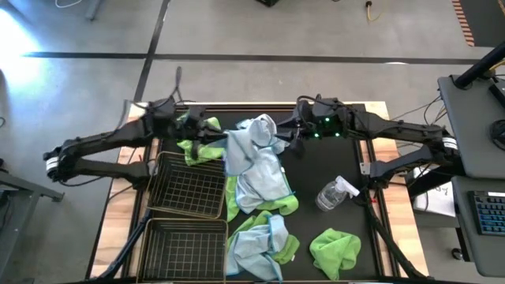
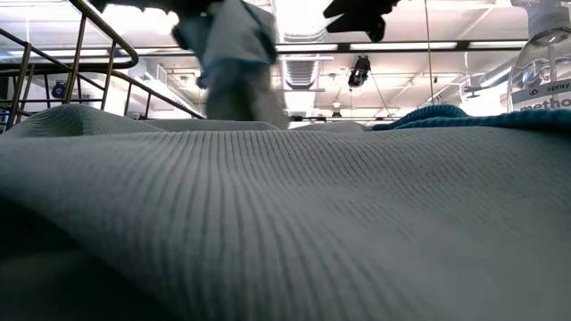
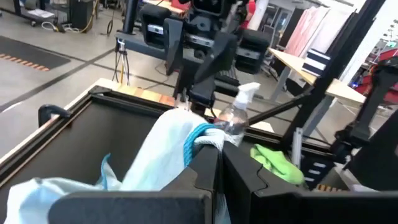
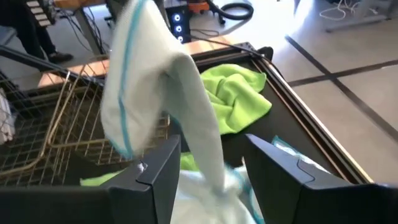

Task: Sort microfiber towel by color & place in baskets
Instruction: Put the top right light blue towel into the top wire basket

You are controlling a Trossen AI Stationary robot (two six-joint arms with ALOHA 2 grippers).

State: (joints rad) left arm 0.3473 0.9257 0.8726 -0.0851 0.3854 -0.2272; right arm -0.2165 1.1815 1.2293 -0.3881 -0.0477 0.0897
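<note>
Your left gripper [image 3: 219, 163] has its fingers pinched shut on a corner of a pale blue towel [image 1: 251, 150], held up above the far middle of the table [image 1: 347, 229]. The cloth hangs from that pinch, its long axis running down and toward the near side, where its tail meets the heap of blue and green cloths. Your right gripper [image 4: 211, 167] sits just beside it on the other side, fingers spread wide with the hanging cloth passing between them; from the right wrist view they do not seem to be gripping it, though the fabric blocks part of the gap.

The two wire baskets [image 1: 189, 185] lie on the left arm's side, the nearer one just below and beside the left gripper. So the left arm is the one placed to carry the towel: a short swing toward its own side and down. A lime green cloth [image 1: 197, 136] lies under the left gripper, and another [image 1: 335, 248] sits near the spray bottle [image 1: 335, 193].
</note>
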